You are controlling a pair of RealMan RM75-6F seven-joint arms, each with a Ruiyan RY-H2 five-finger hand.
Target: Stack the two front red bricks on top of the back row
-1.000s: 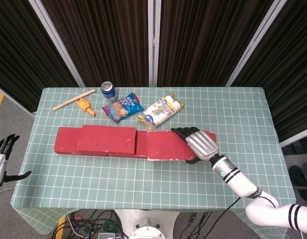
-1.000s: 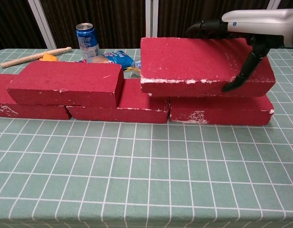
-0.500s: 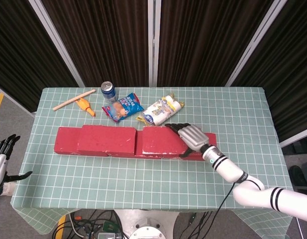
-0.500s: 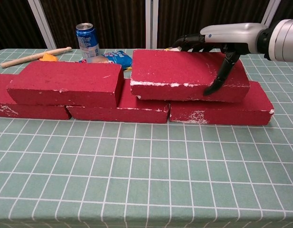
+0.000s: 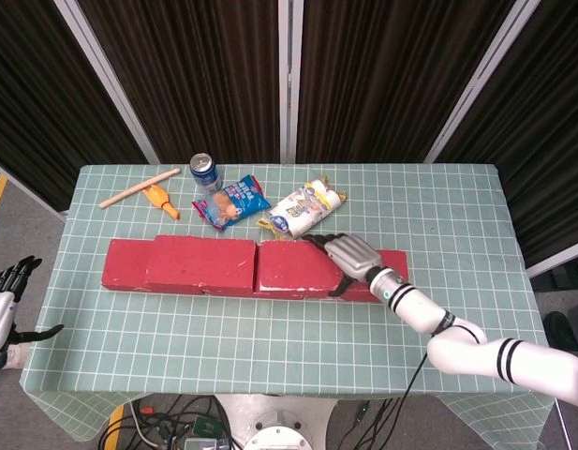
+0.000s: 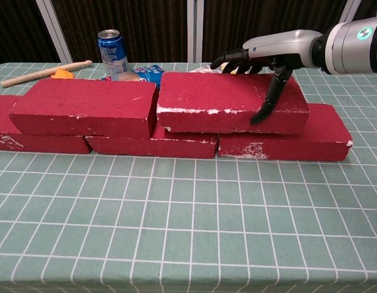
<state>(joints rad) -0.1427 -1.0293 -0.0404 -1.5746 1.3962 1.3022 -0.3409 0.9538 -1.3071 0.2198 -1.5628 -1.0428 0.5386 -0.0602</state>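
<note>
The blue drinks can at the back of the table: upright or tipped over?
Upright. The blue drinks can stands on its base with its silver top facing up in both views.

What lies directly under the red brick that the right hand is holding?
The held brick rests across two bottom-row bricks, the middle one and the right one. Their tops are covered, so the contact is hidden.
</note>
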